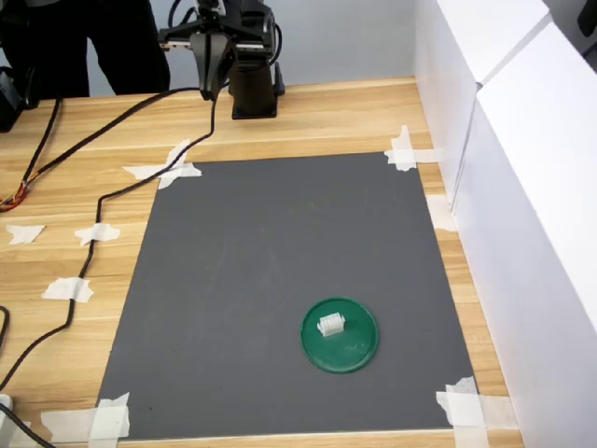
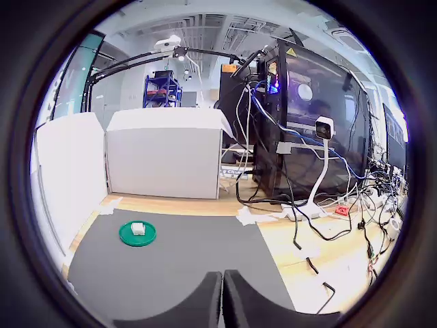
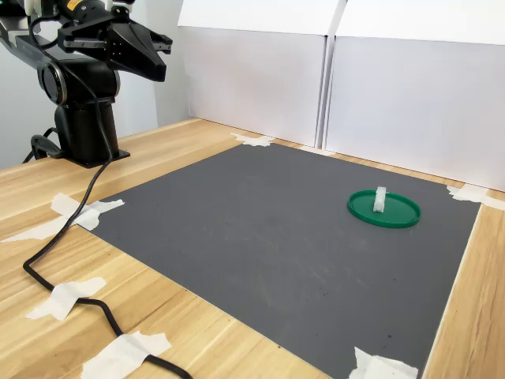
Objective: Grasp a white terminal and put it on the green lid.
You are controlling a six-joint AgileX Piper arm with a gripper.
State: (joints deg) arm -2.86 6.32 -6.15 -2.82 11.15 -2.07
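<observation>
A: Two quick checks, starting at the pincer (image 2: 222, 298): clenched or released?

B: Clenched, going by the wrist view: fingers (image 2: 207, 302) pressed flat together, only a hairline seam between, nothing held. Hangs high at twelve o'clock of the grey mat (image 1: 242, 280) in the first exterior view, just by the arm base (image 1: 254, 93), well apart from the goods.

A: And the white terminal (image 1: 332, 325)?

B: Lies on the green lid (image 1: 359, 355), a touch toward ten o'clock of its centre, inside the rim. Lid itself at about five o'clock on the mat, near a taped corner. Looks like placement done, so probably only parking left.

A: Any advice for parking well?

B: Keep high and clear of the mat. Avoid sweeping low over the lid: real risk of nudging so light a block off. Mind the black cable (image 1: 112, 196) trailing across the desk (image 1: 326, 112) toward seven o'clock.

A: Differences between views?

B: Second exterior view, low and side-on: shows the terminal standing proud above the lid's rim. First exterior view, from above: flattens that height, but gives the ridged top and the off-centre spot. Wrist view alone: confirms the pressed fingers, and adds a computer tower (image 2: 307, 116) and a small camera on a stand (image 2: 323, 130) beyond the desk; terminal there merely a pale speck on the disc.
</observation>
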